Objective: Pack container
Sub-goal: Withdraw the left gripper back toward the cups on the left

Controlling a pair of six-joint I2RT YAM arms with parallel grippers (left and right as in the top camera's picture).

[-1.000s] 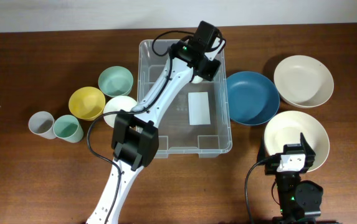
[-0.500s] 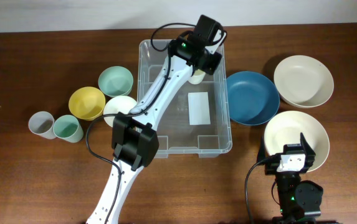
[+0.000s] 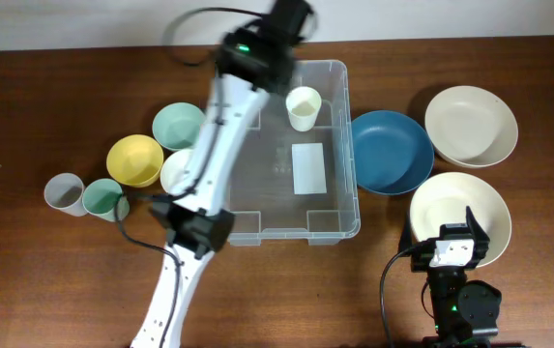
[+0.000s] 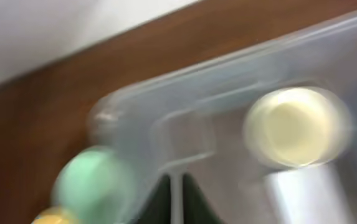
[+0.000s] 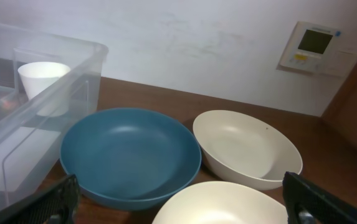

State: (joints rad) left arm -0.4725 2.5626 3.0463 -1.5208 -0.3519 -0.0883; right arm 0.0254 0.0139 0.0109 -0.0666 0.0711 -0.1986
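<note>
At the middle of the wooden surface (image 3: 25, 97) sits the container (image 3: 335, 208), a big clear bin with a white label (image 3: 308, 168) on its base. A cream cup (image 3: 303, 107) stands upright inside it near the far wall, apart from the label. The left arm reaches across the container's near-left corner to its far edge. The left tool (image 4: 173, 190) shows only as a dark blur in both the overhead and the left wrist views, but it is nearly shut. Nothing can be seen held in it.

Just right of the container lies a blue bowl (image 3: 391, 152), with two cream bowls (image 3: 470, 126) beyond and nearer than it. The right tool (image 5: 178, 202) hangs by the nearer cream bowl, its fingers spread wide and holding nothing.

Left of the container are a green bowl (image 3: 179, 126), a yellow bowl (image 3: 134, 159), a white bowl (image 3: 175, 174) partly under the arm, a grey cup (image 3: 64, 191) and a green cup (image 3: 105, 199).
</note>
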